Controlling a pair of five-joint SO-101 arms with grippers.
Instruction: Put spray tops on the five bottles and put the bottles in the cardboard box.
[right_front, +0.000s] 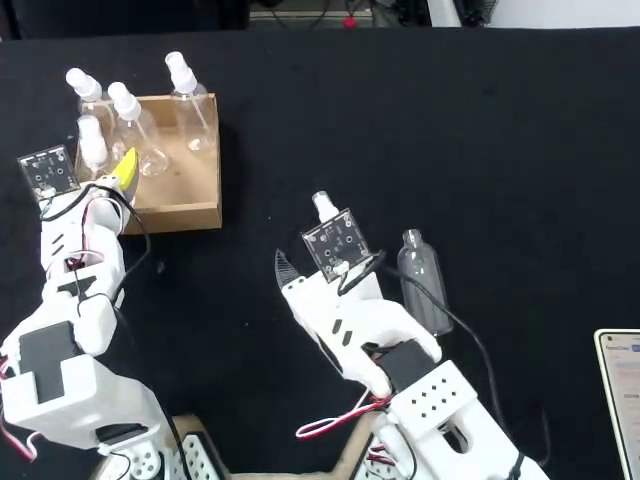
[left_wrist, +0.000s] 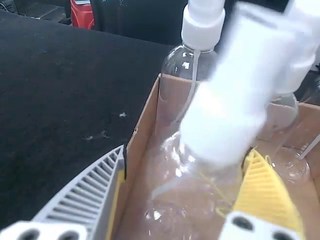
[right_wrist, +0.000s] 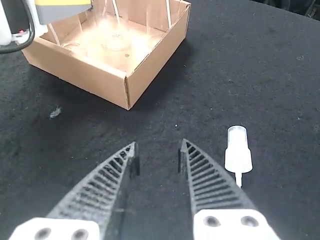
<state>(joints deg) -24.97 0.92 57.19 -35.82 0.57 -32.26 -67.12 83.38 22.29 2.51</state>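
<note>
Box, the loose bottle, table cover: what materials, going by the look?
Cardboard box: brown card, matte, with raw cut edges at the rim.
Loose bottle: probably clear plastic, glossy; see-through with bright highlights, though glass can't be excluded.
Table cover: black cloth or felt, matte, with lint specks on it.

A black, cloth-covered surface (right_front: 480, 130) is spread beneath everything and is evenly lit. Beyond its far edge, dark clutter (right_front: 120, 12) is stacked, with a red object (left_wrist: 82, 12) among it. What may be a white-framed screen (right_front: 620, 400) is laid at the right edge.
</note>
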